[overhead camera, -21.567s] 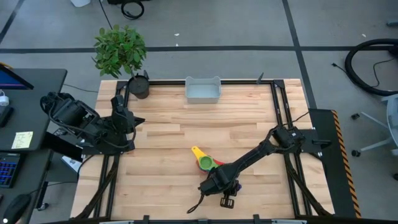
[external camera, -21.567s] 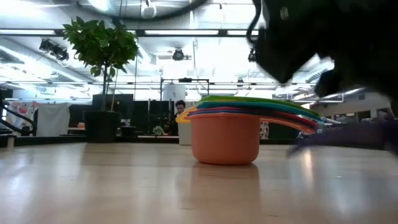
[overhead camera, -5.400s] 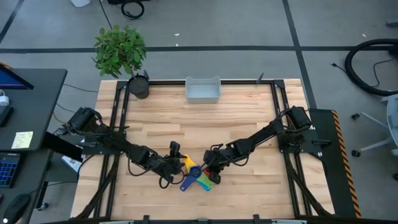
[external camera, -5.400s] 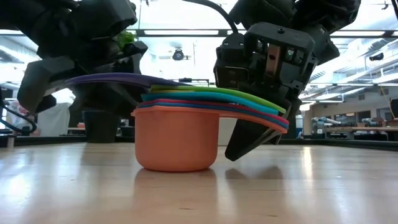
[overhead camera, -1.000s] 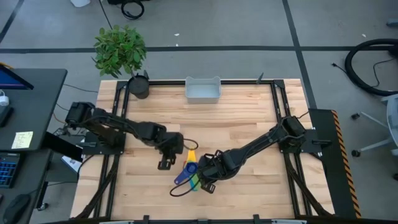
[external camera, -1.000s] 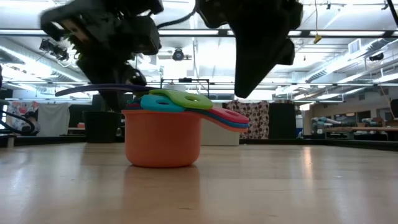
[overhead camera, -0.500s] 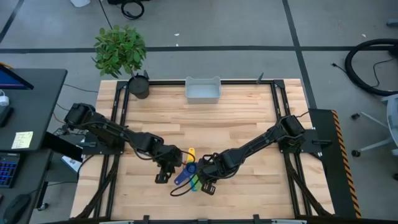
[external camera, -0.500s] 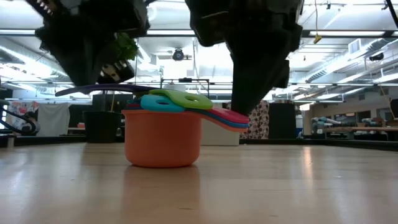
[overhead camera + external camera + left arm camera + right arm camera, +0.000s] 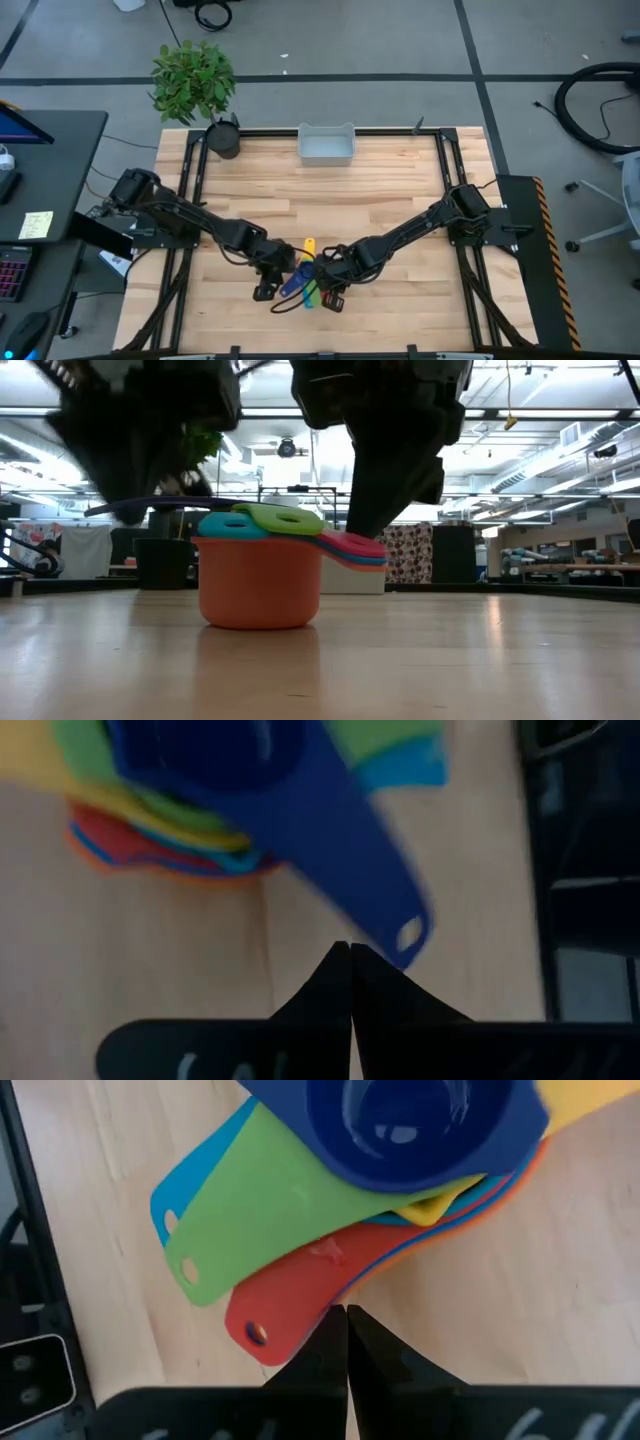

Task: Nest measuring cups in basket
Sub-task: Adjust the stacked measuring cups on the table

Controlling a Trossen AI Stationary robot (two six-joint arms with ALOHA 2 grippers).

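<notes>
The measuring cups (image 9: 305, 273) stand nested in one stack on the table's near middle, the orange one (image 9: 260, 585) at the bottom. Their handles fan out toward the near edge: dark blue (image 9: 350, 850), green (image 9: 270, 1210), light blue and red (image 9: 290, 1305). My left gripper (image 9: 274, 287) is shut, its tips (image 9: 350, 952) right beside the blue handle's free end. My right gripper (image 9: 326, 289) is shut at the red handle. The pale basket (image 9: 326, 146) stands at the far edge, away from both grippers. My left gripper's shut tips stand at the blue handle's holed end (image 9: 405, 932); whether they touch it I cannot tell. My right gripper's shut fingertips (image 9: 345, 1320) meet the long edge of the red handle (image 9: 325, 1292), slanting down from above. The stack stands upright on the table.
A dark plant pot (image 9: 224, 139) with a green plant stands at the far left corner. Black frame rails (image 9: 450, 180) run along the table's left and right sides. Bare wood lies between the stack and the basket.
My left gripper has gone toward the table's near edge, coming down beside the blue handle's free end. My right gripper has tipped and moved across onto the red handle. The red and green handles have swung slightly toward the stack; the orange cup has barely moved.
</notes>
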